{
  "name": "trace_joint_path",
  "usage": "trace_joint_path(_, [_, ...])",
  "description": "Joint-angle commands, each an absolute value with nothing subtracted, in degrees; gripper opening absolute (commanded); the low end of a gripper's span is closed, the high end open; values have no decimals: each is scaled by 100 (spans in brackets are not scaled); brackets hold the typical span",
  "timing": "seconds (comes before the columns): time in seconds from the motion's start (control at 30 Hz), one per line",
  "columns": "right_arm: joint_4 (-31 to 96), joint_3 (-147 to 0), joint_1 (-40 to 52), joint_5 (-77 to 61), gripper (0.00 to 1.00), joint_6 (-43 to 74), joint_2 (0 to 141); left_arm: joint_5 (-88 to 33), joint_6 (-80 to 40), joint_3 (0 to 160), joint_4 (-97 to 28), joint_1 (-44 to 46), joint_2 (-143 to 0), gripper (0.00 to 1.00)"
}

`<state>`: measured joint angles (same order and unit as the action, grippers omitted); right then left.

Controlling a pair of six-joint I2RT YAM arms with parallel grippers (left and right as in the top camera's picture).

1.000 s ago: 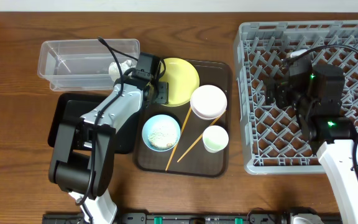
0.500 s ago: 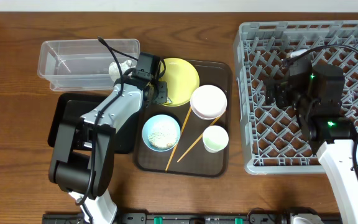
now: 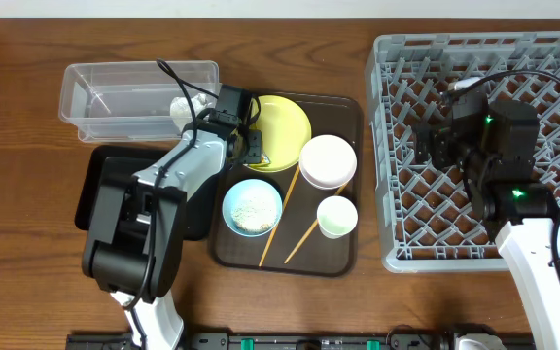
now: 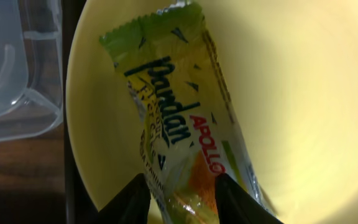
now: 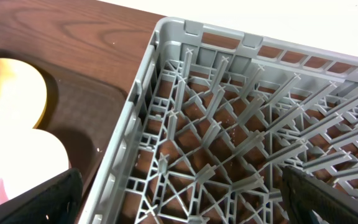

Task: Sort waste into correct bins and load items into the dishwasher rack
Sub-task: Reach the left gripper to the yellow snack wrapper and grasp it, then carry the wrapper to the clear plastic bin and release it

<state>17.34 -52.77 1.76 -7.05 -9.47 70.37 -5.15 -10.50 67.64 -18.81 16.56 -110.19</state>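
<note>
The yellow-green-orange snack wrapper (image 4: 173, 118) lies on the yellow plate (image 3: 285, 122), which also shows in the left wrist view (image 4: 303, 93). My left gripper (image 3: 253, 146) is down over the plate's left edge, its fingers (image 4: 182, 199) closing on the wrapper's near end. My right gripper (image 3: 431, 146) hovers open and empty over the left part of the grey dishwasher rack (image 3: 552, 58), whose pegs fill the right wrist view (image 5: 241, 124). The light-blue bowl (image 3: 252, 206) holds rice. Stacked white bowls (image 3: 327, 160), the pale cup (image 3: 337, 216) and two chopsticks (image 3: 285, 219) lie on the brown tray.
The clear tub (image 3: 115, 92) stands left of the plate with the white tissue (image 3: 185, 105) at its right end. The black tray (image 3: 105, 185) lies below it, partly under my left arm. The brown serving tray (image 3: 290, 264) sits between the bins and the rack.
My left gripper has moved slightly down over the plate. The plate and chopsticks have shifted a little. The right arm has not moved.
</note>
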Motion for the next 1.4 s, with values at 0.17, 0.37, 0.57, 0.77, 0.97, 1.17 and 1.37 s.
trace_joint_path(0.17, [1741, -5395, 145, -709, 99, -864, 7008, -427, -1041, 6772, -1745, 1653, -11061, 25])
trace_joint_path(0.37, [1745, -5395, 148, -709, 99, -864, 7008, -425, -1039, 6775, -1723, 1653, -11059, 6])
trace_joint_path(0.57, [1745, -5395, 148, -707, 99, -864, 7008, -425, -1037, 6788, -1686, 1619, -10809, 6])
trace_joint_path(0.77, [1756, -5395, 145, -624, 99, -864, 7008, -377, -1015, 6834, -1678, 1472, -9797, 6])
trace_joint_path(0.97, [1798, -5395, 145, -624, 99, -864, 7008, -316, -1015, 6834, -1529, 902, -8746, 6])
trace_joint_path(1.17, [1787, -5395, 145, -624, 99, -864, 7008, 78, -1066, 6834, -1247, 104, -8674, 6])
trace_joint_path(1.37, [1737, -5395, 148, -624, 99, -864, 7008, 115, -1177, 6834, -993, -370, -9153, 6])
